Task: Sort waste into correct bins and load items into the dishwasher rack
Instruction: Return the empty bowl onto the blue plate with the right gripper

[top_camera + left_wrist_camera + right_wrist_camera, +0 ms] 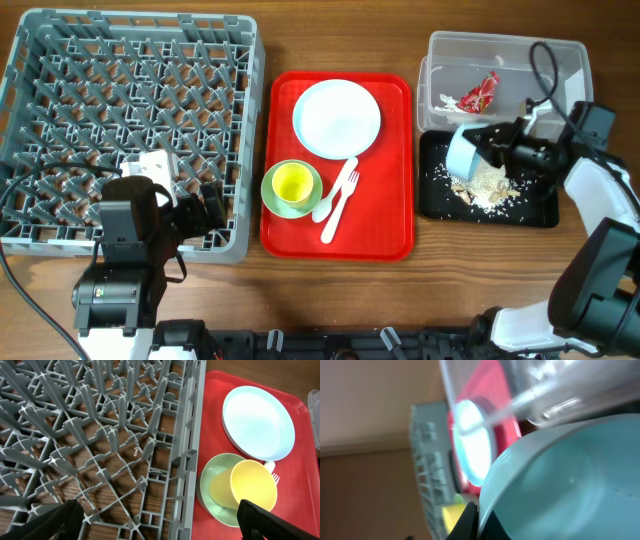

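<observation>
My right gripper (490, 150) is shut on the rim of the pale blue bowl (462, 152) and holds it tipped on its side over the black tray (535, 208). A heap of rice-like scraps (487, 185) lies in that tray below the bowl. The bowl fills the lower right of the right wrist view (560, 485). The clear tub (560, 60) holds the red wrapper (482, 93) and a white napkin scrap (447, 101). The plate (336, 118), the yellow cup (291, 183) in the green bowl (272, 199), the spoon (330, 199) and the fork (340, 205) lie on the red tray (395, 230). My left gripper (160, 522) is open over the grey rack (130, 120).
The rack's front right corner and its pegs lie under my left gripper (205, 212). The red tray sits between the rack and the two bins. A black cable (545, 70) loops over the clear tub.
</observation>
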